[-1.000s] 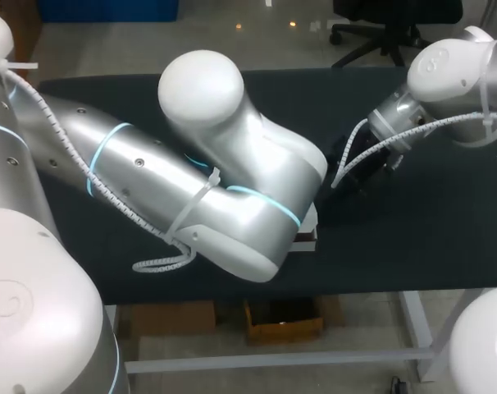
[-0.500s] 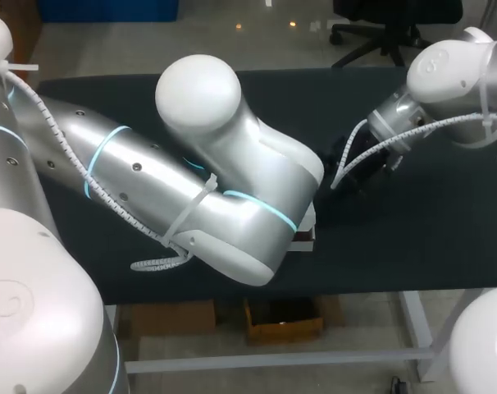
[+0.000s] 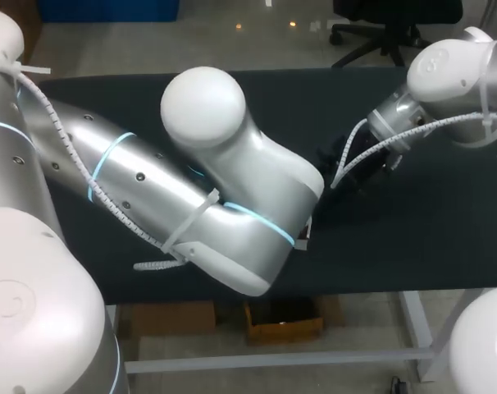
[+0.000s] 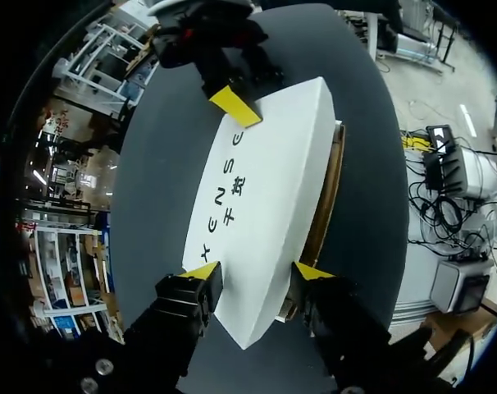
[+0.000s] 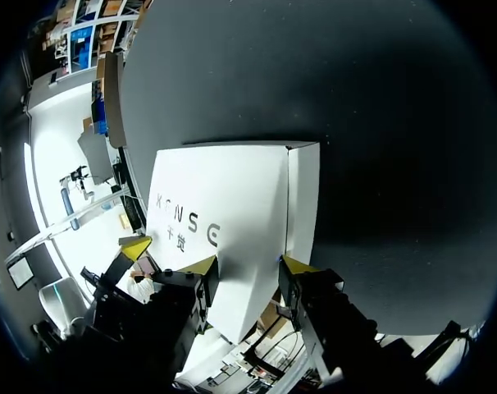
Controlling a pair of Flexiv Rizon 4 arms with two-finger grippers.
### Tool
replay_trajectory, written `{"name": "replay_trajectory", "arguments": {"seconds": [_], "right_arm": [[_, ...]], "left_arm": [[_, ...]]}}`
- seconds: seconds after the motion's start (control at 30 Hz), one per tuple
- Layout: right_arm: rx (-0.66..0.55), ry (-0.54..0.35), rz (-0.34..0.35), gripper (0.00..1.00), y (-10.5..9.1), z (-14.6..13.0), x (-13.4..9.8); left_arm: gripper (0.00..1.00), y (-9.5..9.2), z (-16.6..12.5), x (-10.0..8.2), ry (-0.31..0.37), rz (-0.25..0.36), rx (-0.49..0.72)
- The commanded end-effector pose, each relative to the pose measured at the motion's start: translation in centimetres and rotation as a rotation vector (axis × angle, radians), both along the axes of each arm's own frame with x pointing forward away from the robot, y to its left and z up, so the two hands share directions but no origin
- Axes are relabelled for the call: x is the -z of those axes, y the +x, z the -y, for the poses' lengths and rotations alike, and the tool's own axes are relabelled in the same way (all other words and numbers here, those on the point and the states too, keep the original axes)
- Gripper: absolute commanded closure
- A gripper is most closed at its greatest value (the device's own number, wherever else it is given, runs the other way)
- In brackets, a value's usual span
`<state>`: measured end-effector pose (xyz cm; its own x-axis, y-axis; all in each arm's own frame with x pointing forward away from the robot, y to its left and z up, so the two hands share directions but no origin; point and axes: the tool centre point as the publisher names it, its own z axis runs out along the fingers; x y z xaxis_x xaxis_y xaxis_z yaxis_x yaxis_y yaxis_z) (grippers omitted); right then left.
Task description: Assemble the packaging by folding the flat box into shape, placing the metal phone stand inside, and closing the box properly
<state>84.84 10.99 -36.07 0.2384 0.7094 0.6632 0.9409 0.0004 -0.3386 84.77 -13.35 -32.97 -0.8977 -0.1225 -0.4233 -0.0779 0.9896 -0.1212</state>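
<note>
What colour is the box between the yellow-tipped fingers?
White, with dark lettering; the box shows best in the left wrist view.

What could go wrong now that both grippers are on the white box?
The left gripper and right gripper both clamp the white box; uneven pulls could twist or crush it. A brown edge shows along one side, so it may not be fully closed and could spring open.

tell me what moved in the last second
The left arm swung slightly toward the near edge of the table in the head view, covering more of the white box. The left pincer closed on the box; nothing was let go. The right arm stayed put; left pincer and right pincer each clamp an end of the box.
</note>
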Motion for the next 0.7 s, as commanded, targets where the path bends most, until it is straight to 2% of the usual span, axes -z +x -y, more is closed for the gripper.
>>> {"name": "replay_trajectory", "arguments": {"seconds": [0.03,0.13,0.33,0.7], "right_arm": [[-0.005,0.005,-0.004,0.55,0.2,0.1,0.1],[-0.006,0.007,-0.003,0.55,0.2,0.1,0.1],[-0.006,0.008,-0.004,0.55,0.3,0.2,0.1],[-0.007,0.010,-0.004,0.55,0.4,0.4,0.1]], "left_arm": [[0.58,0.0,0.5,0.7,0.007,0.027,-0.002],[0.62,0.1,0.6,0.8,0.010,0.032,0.001],[0.78,0.0,0.7,0.8,0.007,0.039,-0.006],[0.75,-1.3,1.1,0.5,0.010,0.074,-0.010]]}}
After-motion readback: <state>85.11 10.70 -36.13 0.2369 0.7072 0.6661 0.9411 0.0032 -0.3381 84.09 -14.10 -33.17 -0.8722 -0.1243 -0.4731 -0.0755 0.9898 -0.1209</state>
